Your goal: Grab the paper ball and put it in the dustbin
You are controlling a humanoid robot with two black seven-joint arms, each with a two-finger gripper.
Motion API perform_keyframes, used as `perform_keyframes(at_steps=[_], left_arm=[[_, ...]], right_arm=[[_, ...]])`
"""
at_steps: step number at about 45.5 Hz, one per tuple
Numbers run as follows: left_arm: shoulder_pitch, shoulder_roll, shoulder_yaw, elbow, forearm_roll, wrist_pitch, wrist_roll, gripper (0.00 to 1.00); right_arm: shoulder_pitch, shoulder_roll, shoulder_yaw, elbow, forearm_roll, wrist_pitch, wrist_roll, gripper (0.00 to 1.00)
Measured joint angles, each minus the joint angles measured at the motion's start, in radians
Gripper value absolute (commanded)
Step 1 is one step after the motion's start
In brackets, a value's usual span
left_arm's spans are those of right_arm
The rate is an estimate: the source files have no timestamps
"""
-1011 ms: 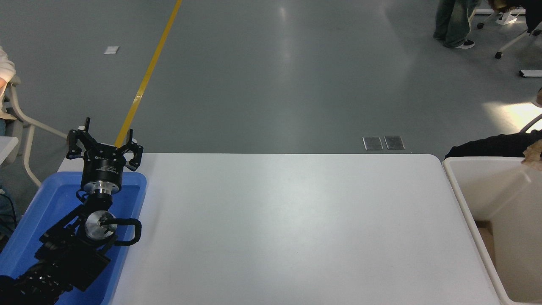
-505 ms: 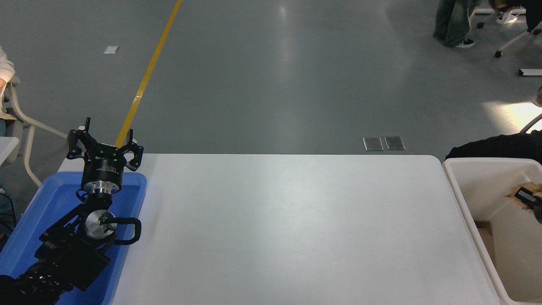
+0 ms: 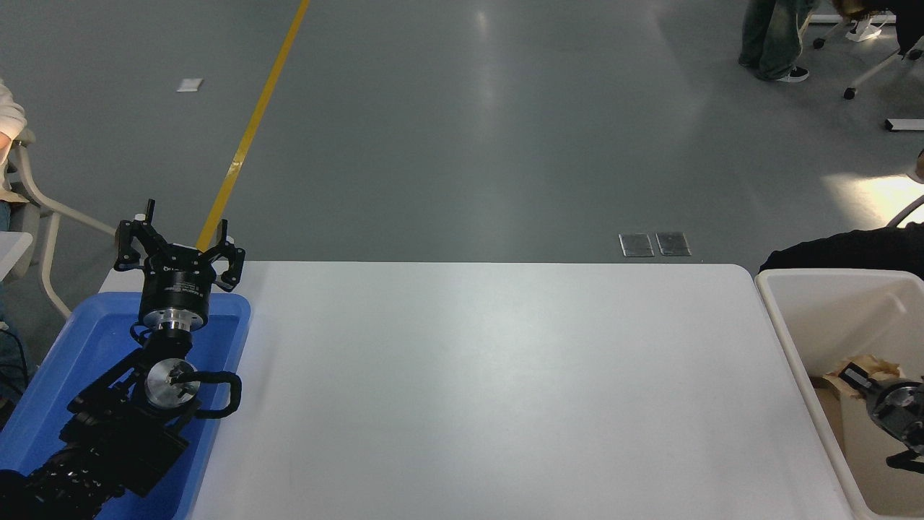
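The cream-white dustbin [image 3: 830,310] stands at the table's right end, cut off by the picture's right edge. My right gripper [image 3: 854,375] reaches in from the right edge, at the bin's mouth. It is letting go of the tan paper ball [image 3: 879,365], whose wrinkled edges show around the fingers. My left gripper [image 3: 177,242] is parked at the lower left above a blue tray, with its fingers open and empty.
The shallow blue tray [image 3: 65,361] lies at the table's left end under the left arm. The white table [image 3: 491,383] stretches between tray and bin. A person sits at the far left; another person's legs show at the top right.
My right gripper has moved down and a little left with the paper ball, from above the bin to the bin's mouth. The left arm has not moved.
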Motion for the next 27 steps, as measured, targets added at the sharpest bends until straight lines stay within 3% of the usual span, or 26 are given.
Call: perform_keyframes(at_steps=[19,27], left_arm=[[0.0,0.0,0.0,0.0,-0.001,0.0,0.0,0.99],[-0.001,0.0,0.0,0.0,-0.001,0.0,0.0,0.99]], right_arm=[[0.04,0.001,-0.005,0.015,-0.007,0.003,0.003,1.0],[0.153,-0.055,-0.066,0.132,-0.107,0.006,0.006,1.0]])
